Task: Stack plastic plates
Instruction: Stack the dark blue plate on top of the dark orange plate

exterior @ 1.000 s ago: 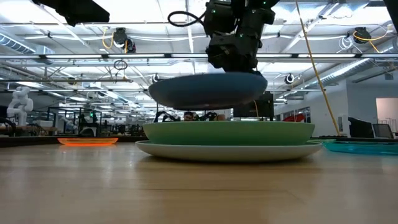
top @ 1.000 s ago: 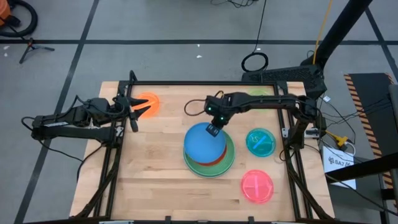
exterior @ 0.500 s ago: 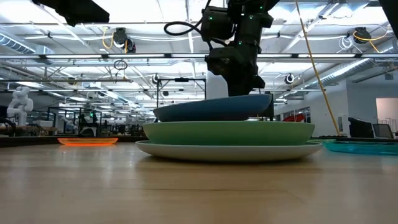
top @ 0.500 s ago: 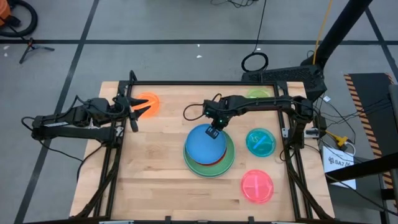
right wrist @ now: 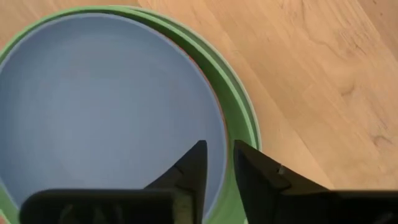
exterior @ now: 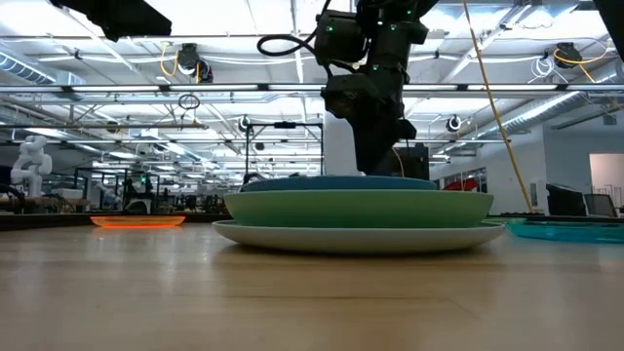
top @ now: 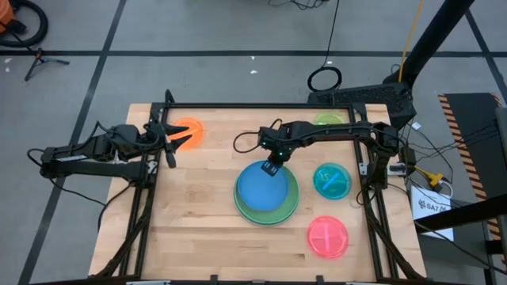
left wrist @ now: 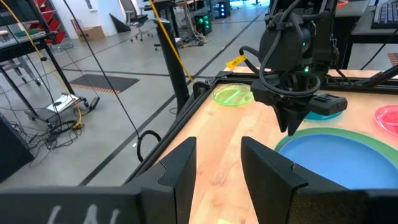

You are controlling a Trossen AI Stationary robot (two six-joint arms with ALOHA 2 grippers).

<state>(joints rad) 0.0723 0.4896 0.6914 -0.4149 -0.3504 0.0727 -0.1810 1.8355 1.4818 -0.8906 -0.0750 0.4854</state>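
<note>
A blue plate (top: 260,194) lies level on top of a stack, inside a large green plate (top: 290,207) that rests on a pale plate (exterior: 292,235). A thin rust-red rim (right wrist: 212,81) shows between blue and green. My right gripper (top: 271,168) stands at the blue plate's far rim, opening. An orange plate (top: 188,130), a lime plate (top: 331,119), a teal plate (top: 331,180) and a pink plate (top: 327,236) lie singly on the table. My left gripper (top: 172,141) hovers open beside the orange plate. My right gripper (right wrist: 219,149) has the blue plate's far rim (right wrist: 220,132) between its two fingers, one over the plate's inside and one outside the rim. The fingers come from above, pointing steeply down. The plate lies flat in the stack, resting in the plates below.
The wooden table (top: 198,229) has a dark frame along its edges. Bare wood lies at the near left and between the orange plate and the stack. The teal and pink plates sit right of the stack, and the lime plate lies partly under my right arm at the far edge.
My right gripper has come down and carried the blue plate with it. The plate hung tilted above the green plate a second ago, then its near side touched down, and now it lies level inside the stack. The rust-red plate beneath is almost fully covered.
</note>
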